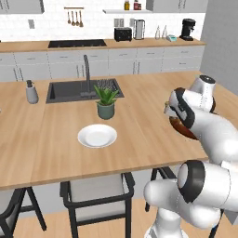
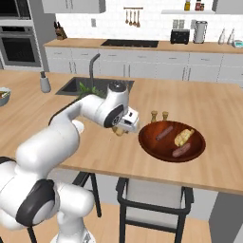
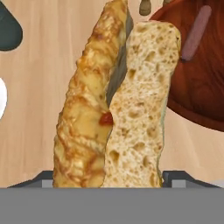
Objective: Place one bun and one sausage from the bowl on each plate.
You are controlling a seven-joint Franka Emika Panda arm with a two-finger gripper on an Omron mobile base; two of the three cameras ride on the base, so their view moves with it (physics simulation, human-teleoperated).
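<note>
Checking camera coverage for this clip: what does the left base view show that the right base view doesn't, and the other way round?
Left base view alone: a white plate on the island counter, with a potted plant standing clear behind it.

Right base view alone: the whole wooden bowl, holding two sausages and a bun, and the end effector shut on another bun left of the bowl.

Both: the sink, soap dispenser, toaster, and the bowl's edge.

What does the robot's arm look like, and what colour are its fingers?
The arm is glossy white, built from fat rounded segments with dark bands at the joints. It ends in a boxy white hand. The fingers are small and dark grey. No cables show.
</note>
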